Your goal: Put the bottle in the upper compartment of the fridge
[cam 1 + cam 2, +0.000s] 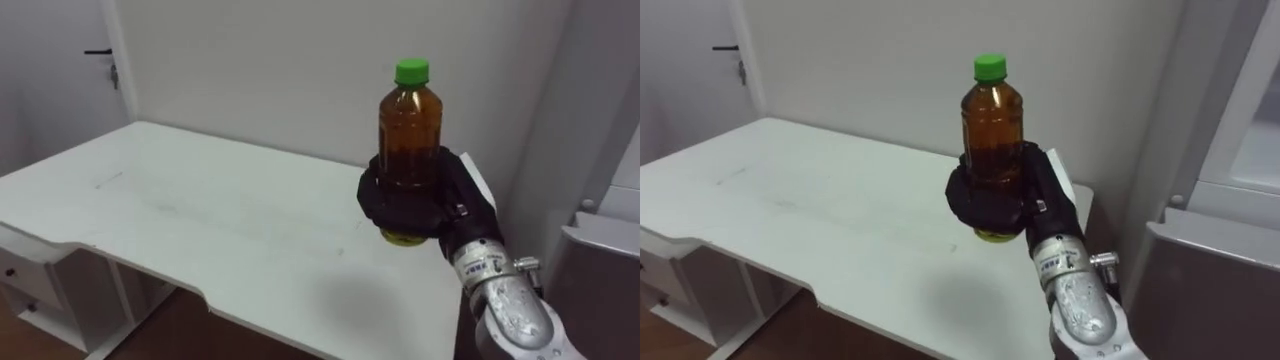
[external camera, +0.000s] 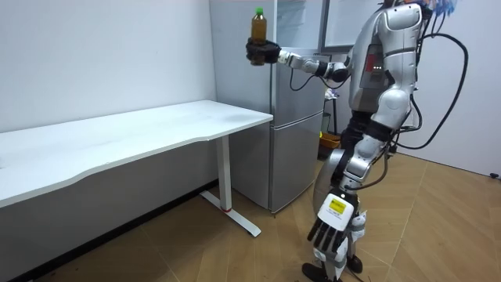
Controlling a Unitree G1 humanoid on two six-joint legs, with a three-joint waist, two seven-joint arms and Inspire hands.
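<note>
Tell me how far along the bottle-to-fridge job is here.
Done: the bottle is held upright in the right hand, clear of the white table. In hand: carrying it beside the fridge. Left: with the upper door already open, set the bottle inside. The left hand hangs idle.

Premises: bare office-type test room. Evidence: long white metal-legged desk [image 2: 156, 125], plain white walls [image 2: 102, 55], wood-pattern plank floor [image 2: 446, 227], tall silver two-door fridge [image 2: 293, 157] beside the desk.
</note>
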